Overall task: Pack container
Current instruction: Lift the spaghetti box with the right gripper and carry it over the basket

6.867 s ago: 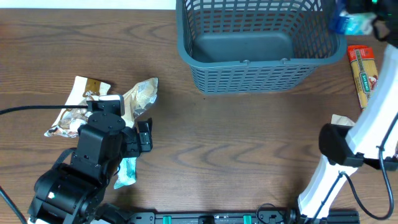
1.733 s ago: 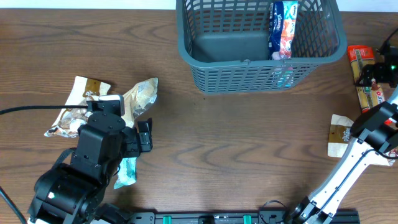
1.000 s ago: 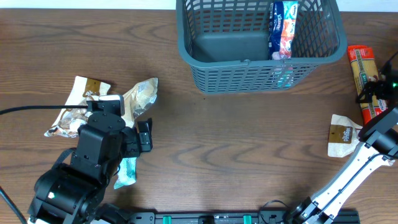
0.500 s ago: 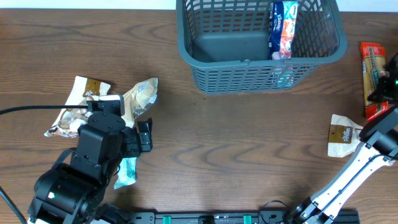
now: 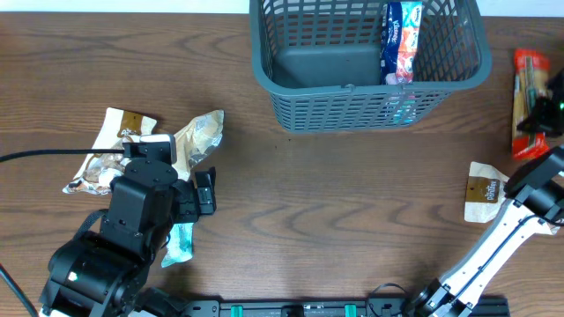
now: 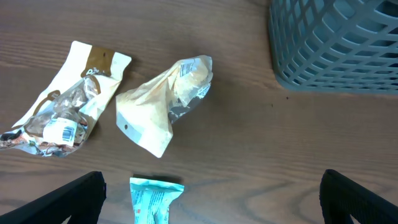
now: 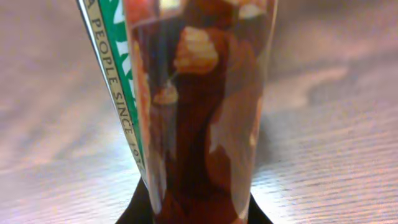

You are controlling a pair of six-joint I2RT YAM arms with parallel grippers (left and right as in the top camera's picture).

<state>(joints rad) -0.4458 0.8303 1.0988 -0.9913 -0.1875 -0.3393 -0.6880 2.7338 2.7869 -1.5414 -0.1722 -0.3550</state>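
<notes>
The dark grey slotted container [image 5: 352, 97] stands at the back centre, with a blue and white snack packet [image 5: 398, 42] leaning inside at its right. My right gripper [image 5: 545, 119] is at the far right edge, shut on a red and brown snack packet [image 5: 527, 92]. In the right wrist view that packet [image 7: 199, 112] fills the frame between my dark fingers [image 7: 140, 208]. My left gripper [image 6: 212, 200] is wide open and empty high over the table, with a teal packet [image 6: 152, 199] below its fingertips. The container's corner [image 6: 336, 43] shows at the top right of the left wrist view.
A clear and brown packet [image 5: 106, 158] and a cream packet [image 5: 201, 136] lie at the left, ahead of the left arm [image 5: 132, 220]. The teal packet [image 5: 181, 242] lies beside that arm. A small beige packet [image 5: 485, 189] lies by the right arm.
The blue packet went from my right gripper into the container. The right gripper then moved to the red packet, shut on it, and shifted it right and farther back. The left arm is still.
</notes>
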